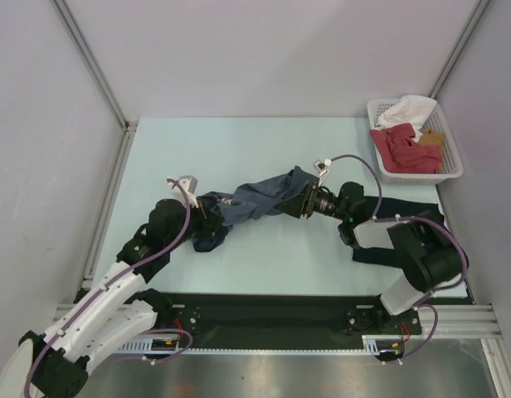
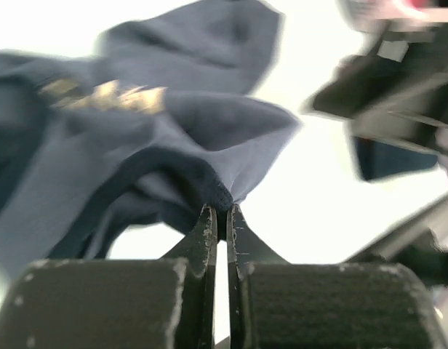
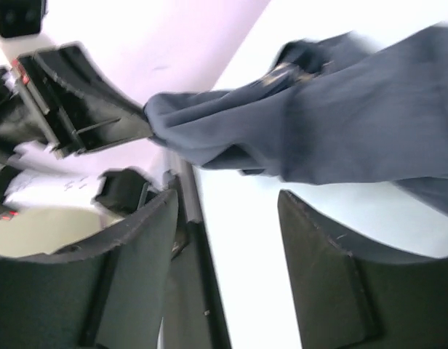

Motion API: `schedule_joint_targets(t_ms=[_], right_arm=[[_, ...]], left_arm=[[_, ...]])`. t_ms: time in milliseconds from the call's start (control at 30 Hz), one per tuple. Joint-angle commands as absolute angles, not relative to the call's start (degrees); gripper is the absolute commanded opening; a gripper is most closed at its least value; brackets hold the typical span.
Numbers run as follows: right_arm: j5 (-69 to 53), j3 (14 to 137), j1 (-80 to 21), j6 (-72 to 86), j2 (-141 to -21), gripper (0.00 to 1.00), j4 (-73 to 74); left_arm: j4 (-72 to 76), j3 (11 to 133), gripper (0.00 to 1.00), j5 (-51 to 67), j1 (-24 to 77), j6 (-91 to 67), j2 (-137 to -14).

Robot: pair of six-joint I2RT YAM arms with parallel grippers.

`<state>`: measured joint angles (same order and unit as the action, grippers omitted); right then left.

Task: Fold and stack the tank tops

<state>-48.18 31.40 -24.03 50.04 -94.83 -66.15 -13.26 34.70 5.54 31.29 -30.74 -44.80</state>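
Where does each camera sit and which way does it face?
Top external: above, behind the bases, looking down at the table; left arm, right arm show.
Left wrist: looks along the shut left gripper at the pinched blue tank top.
Right wrist: looks past the open right gripper toward the left gripper.
Shared: all three show that top.

Mid-frame on table (image 1: 239, 141): top (image 1: 260, 199), left gripper (image 1: 207, 207) at its left end, right gripper (image 1: 299, 201) just beside its right end. Right of frame: other top (image 1: 409, 206) under right arm (image 1: 421, 249). Upper right: basket (image 1: 421, 178), cloths (image 1: 405, 149) in it.
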Motion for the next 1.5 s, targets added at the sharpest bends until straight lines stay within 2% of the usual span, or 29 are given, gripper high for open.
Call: schedule_joint_targets(t_ms=[0, 133, 300, 467, 800, 1000, 1067, 1100, 1133, 1167, 1200, 1300, 1333, 1467], right_arm=[[-34.5, 31.5, -24.2, 36.7, -86.4, 0.64, -46.5], [-18.6, 32.2, -24.7, 32.0, -81.0, 0.73, -32.6], [-7.7, 36.0, -25.0, 31.3, -82.6, 0.73, -21.9], [5.5, 47.9, -26.6, 32.5, -86.5, 0.71, -8.3], [13.4, 69.2, -29.4, 29.0, -103.6, 0.71, 7.7], [13.5, 73.0, -31.0, 28.2, -109.8, 0.71, 8.6], [12.3, 73.8, -31.1, 28.0, -110.7, 0.68, 8.5], [12.0, 74.2, -31.2, 27.9, -111.3, 0.67, 8.8], [11.6, 74.4, -31.2, 27.6, -111.4, 0.45, 8.7], [11.9, 74.4, -31.2, 27.5, -111.3, 0.17, 8.7], [12.9, 74.4, -31.1, 27.7, -110.9, 0.00, 10.1], [17.1, 70.2, -30.8, 28.0, -105.9, 0.00, 10.5], [18.0, 68.1, -30.1, 28.6, -101.0, 0.00, 10.1], [17.3, 50.5, -28.0, 31.0, -86.9, 0.00, 6.9]], left_arm=[[-26.4, 34.3, 0.00, -5.9, 29.4, -34.9, -40.7], [-30.0, 33.2, 0.00, -11.0, 26.5, -38.1, -33.7], [-36.8, 36.5, 0.00, -18.0, 21.5, -42.1, -27.9], [-40.6, 39.5, 0.00, -23.1, 19.8, -44.3, -22.7], [-39.1, 41.2, 0.00, -22.2, 19.7, -42.9, -25.7], [-38.1, 40.7, 0.00, -21.9, 19.6, -42.2, -25.9], [-38.1, 41.0, 0.00, -21.7, 19.6, -41.7, -26.4], [-37.9, 41.0, 0.00, -21.4, 19.5, -41.5, -26.8], [-37.8, 41.2, 0.01, -20.7, 19.5, -41.3, -27.2], [-37.9, 41.6, 0.00, -20.5, 19.4, -41.1, -27.5], [-37.6, 41.7, 0.00, -20.2, 19.3, -41.1, -27.8], [-37.7, 42.3, 0.00, -19.8, 18.9, -40.9, -29.0], [-37.7, 42.4, 0.00, -19.8, 18.7, -40.8, -29.3], [-37.0, 42.7, 0.00, -19.6, 17.9, -39.8, -30.2]])
